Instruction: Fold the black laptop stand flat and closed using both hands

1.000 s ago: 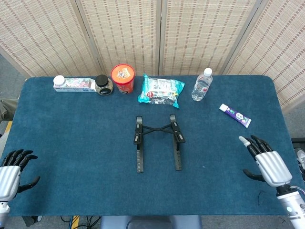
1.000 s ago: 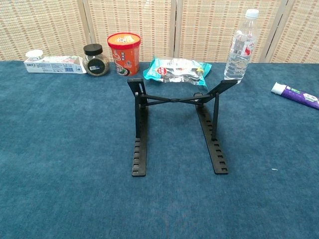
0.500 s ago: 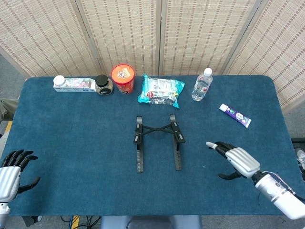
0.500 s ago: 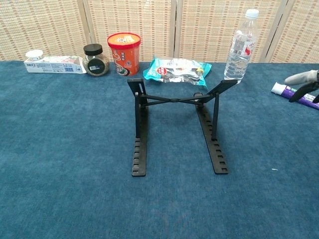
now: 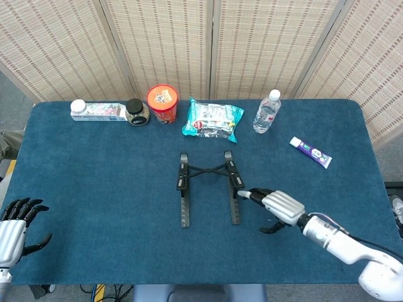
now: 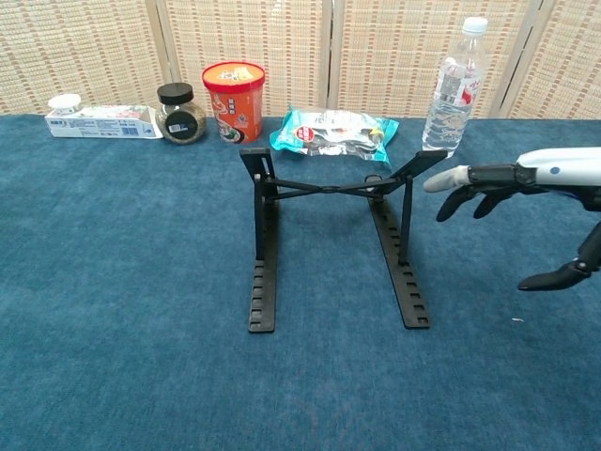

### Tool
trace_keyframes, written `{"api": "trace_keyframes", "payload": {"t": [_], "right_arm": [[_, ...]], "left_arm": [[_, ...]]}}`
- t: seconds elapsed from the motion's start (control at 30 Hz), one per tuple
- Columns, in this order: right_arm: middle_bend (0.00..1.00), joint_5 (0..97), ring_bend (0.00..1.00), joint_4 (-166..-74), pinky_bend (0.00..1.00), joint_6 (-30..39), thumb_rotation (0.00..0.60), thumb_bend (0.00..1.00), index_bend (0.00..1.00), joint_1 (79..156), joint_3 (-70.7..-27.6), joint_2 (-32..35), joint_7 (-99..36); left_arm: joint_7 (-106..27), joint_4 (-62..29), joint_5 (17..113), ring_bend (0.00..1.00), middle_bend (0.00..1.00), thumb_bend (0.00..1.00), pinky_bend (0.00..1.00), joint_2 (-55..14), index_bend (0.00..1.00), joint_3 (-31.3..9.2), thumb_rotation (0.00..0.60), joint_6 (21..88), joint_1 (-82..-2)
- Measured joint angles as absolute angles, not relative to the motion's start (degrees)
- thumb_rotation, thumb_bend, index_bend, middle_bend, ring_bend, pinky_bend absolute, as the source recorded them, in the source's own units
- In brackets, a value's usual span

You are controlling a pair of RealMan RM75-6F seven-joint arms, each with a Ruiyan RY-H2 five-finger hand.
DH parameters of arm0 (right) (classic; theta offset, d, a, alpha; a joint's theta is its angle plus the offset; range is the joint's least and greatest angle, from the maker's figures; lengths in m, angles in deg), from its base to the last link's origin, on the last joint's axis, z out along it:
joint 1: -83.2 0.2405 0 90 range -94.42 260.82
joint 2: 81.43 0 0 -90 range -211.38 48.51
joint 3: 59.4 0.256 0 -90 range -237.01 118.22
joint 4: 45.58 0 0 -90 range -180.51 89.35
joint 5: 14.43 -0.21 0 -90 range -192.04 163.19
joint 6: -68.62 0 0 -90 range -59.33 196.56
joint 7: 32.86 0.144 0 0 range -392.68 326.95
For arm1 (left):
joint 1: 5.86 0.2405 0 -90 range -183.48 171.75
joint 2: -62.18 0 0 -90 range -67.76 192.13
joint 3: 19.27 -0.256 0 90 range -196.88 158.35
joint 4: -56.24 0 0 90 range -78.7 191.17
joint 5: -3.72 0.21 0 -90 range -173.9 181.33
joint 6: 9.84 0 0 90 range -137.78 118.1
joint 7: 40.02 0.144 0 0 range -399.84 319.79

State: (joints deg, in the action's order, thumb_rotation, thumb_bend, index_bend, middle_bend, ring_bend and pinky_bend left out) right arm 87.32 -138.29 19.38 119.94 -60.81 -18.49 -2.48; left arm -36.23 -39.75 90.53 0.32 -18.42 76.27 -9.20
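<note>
The left hand [image 5: 12,231] is seen only from the head view, at the table's [image 5: 94,189] near left corner, fingers spread and nothing held. The stand [image 5: 208,186] is seen unfolded at the table's middle; its raised props are shown by both the chest and head views. The right hand [image 5: 277,207] is held spread and empty just beside the stand's right rail, fingertips [image 6: 438,180] near the raised right arm.

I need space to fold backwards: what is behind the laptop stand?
Behind the laptop stand lies a snack packet, apart from it, with the water bottle further right. The stand's thin bars hide almost nothing.
</note>
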Motion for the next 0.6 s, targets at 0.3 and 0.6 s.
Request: {"api": "trace_keyframes", "payload": {"t": [0.3,0.6], "right_arm": [[0.21,83.76,0.10,-134.37,0.19,20.66,0.600,0.15,0.00,124.99,-57.70,-12.42,0.22],[0.21,78.43,0.10,-131.64,0.19,21.06,0.600,0.15,0.00,127.69,-54.32,-9.03,0.31]], "left_arm": [[-36.27,-39.86,90.52,0.11,0.20,0.17,0.07,0.57,0.29,-18.47,0.600,76.57,-8.92],[-36.39,-40.00,90.79,0.11,0.20,0.17,0.07,0.88,0.29,-18.67,0.600,76.85,-8.62]]}}
